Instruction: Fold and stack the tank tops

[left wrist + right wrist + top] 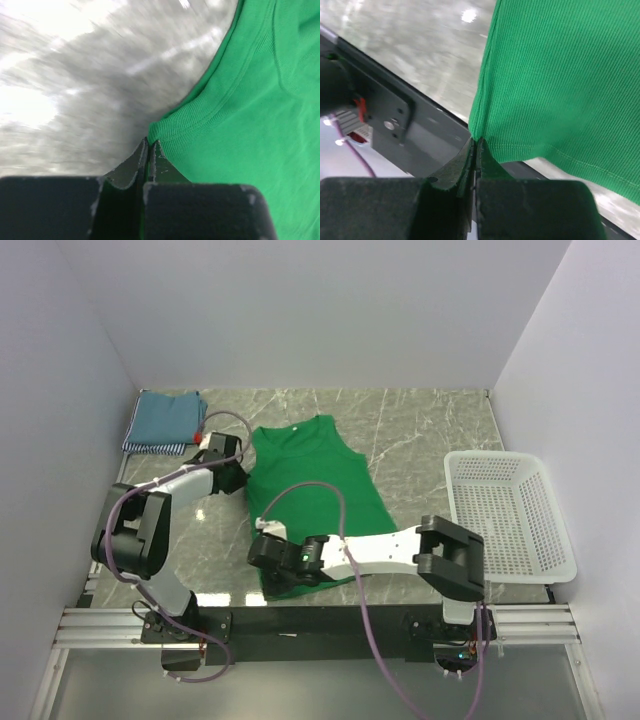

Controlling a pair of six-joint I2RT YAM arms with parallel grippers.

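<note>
Basket: I saw the white mesh basket [505, 510] at the right edge of the table [420, 430].
Surface: it was grey marble, veined white.

A lab bay: white partition walls [300, 310] around a marble-look tabletop [420, 430] (metal mounting rail [540, 625])

Overhead looks down — both wrist views close on green top [250, 125]
</note>
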